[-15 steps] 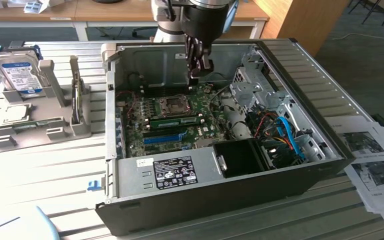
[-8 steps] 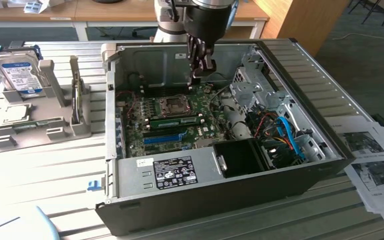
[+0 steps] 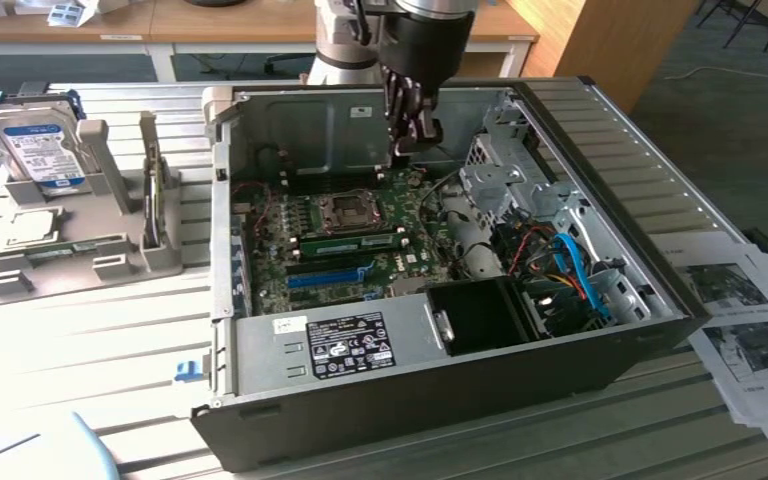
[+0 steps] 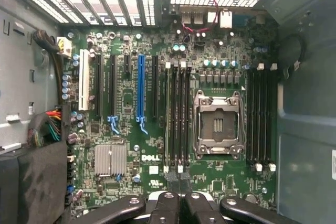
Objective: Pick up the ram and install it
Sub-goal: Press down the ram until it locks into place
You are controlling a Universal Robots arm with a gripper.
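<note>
Exterior view: the thin green ram (image 3: 353, 243) stood on edge in a slot just beside the square metal CPU socket (image 3: 348, 208), long axis parallel to the socket's side; the black gripper (image 3: 404, 150) hung above. Wrist view: its fingers (image 4: 167, 205) met, holding nothing.

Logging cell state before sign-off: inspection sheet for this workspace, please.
surface: slatted table, open PC case on it
job's things: ram lies along a slot on the board, between CPU socket and blue slot
clutter: grey rack with hard drive; papers
grippers: pincer inside case, above board, apart from ram
cables: blue cables in case
surroundings: desks behind
</note>
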